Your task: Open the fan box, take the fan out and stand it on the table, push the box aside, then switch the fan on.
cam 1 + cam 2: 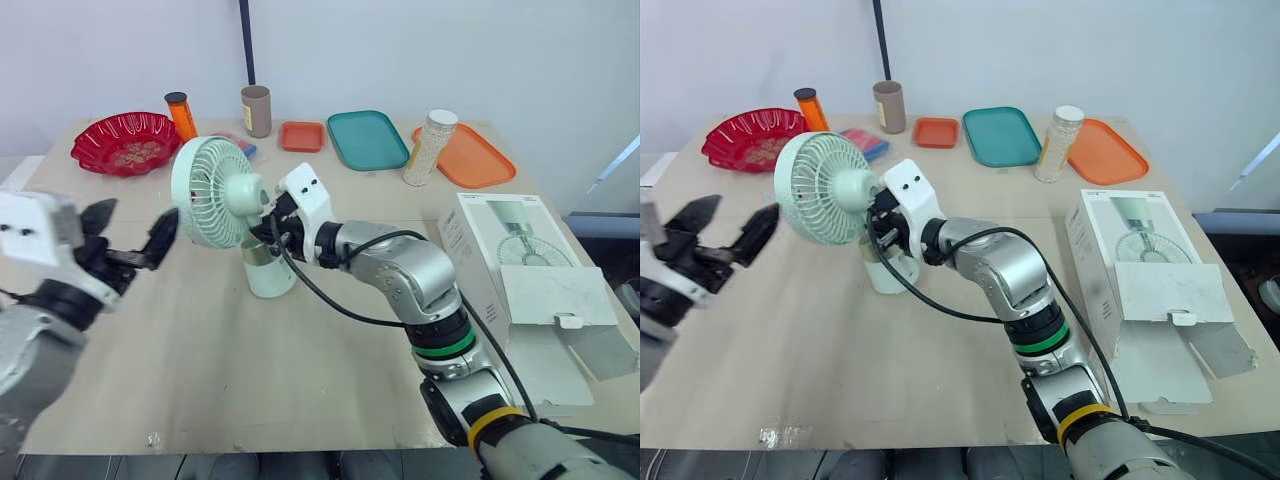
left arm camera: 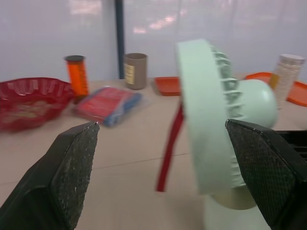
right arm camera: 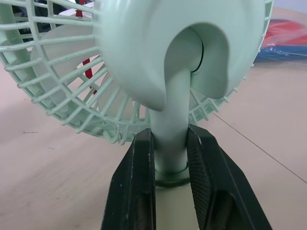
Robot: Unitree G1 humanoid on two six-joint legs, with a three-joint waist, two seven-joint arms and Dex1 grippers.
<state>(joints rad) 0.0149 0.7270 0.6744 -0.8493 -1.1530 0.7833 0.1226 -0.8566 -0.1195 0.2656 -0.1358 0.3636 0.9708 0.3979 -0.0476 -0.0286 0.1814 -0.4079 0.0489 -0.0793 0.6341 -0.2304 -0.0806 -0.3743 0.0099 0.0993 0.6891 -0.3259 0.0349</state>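
The fan comes out blurred in the left wrist view, its base cut off at the edge, and from the head views the right gripper covers its neck. A packet behind it is half hidden. The box's print is too small to read.

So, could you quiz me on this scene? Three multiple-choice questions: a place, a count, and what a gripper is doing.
1. Where does the fan box lie?
A. the table's right side
B. its left side
C. the floor

2. How many trays are on the table?
A. two
B. three
C. five

3. What is the right gripper doing to the fan?
A. hovering open beside it
B. clamped on its stem
C. pressing its grille

Answers:
1 A: it lies at the robot's right, flap open.
2 B: a small orange tray, a teal tray and a large orange tray.
3 B: its fingers squeeze the stem.
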